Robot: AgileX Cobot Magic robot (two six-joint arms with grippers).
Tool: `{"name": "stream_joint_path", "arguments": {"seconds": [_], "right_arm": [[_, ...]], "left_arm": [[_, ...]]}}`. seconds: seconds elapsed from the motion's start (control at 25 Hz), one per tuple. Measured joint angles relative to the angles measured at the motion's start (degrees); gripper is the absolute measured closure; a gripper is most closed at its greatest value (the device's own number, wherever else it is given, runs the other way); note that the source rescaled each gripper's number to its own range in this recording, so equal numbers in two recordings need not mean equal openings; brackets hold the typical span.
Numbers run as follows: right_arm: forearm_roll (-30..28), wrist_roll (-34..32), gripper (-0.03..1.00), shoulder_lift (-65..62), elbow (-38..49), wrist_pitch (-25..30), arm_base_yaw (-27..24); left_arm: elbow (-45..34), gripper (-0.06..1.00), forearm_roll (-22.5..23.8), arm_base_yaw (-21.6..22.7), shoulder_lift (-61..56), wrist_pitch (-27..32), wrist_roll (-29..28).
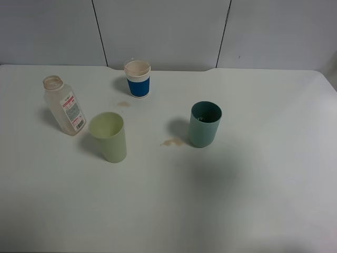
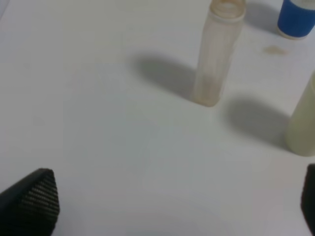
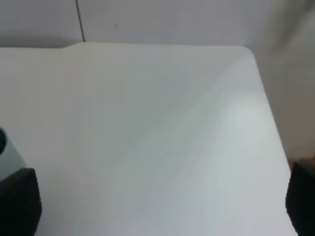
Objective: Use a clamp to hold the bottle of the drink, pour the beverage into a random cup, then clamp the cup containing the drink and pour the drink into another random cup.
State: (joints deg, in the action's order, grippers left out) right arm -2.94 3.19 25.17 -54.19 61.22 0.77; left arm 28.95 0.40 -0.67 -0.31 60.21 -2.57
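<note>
The bottle (image 1: 63, 105) stands capless and upright at the table's left, its red-banded label facing the front. In the left wrist view the bottle (image 2: 216, 54) shows a faint brown tint near its base; I cannot make out the beverage's level. The yellow-green cup (image 1: 109, 137) stands just right of the bottle, and the teal cup (image 1: 205, 124) stands right of centre. My left gripper (image 2: 172, 206) is open, short of the bottle, with the yellow-green cup (image 2: 304, 123) at the frame's edge. My right gripper (image 3: 160, 204) is open over bare table, the teal cup (image 3: 7, 157) beside one fingertip (image 3: 17, 201). Neither gripper shows in the high view.
A short blue cup (image 1: 138, 79) with a white ribbed rim stands at the back. Small brown spills (image 1: 172, 142) lie in front of it (image 1: 124, 104) and left of the teal cup. The white table (image 1: 253, 200) ends at a grey panelled wall (image 1: 168, 31).
</note>
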Motion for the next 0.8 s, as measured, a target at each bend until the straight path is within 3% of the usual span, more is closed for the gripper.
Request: {"name": "stream_joint_path", "arguments": {"seconds": [0.4, 0.8], "right_arm": [[4.26, 2.31, -0.02, -16.69, 14.83, -4.87, 0.00], [4.81, 3.37, -0.02, -21.37, 17.09, -5.57, 0.00]], "left_arm": [[0.00, -0.06, 0.00, 0.00, 0.00, 0.12, 0.00], [0.00, -0.06, 0.00, 0.00, 0.00, 0.12, 0.00]]}}
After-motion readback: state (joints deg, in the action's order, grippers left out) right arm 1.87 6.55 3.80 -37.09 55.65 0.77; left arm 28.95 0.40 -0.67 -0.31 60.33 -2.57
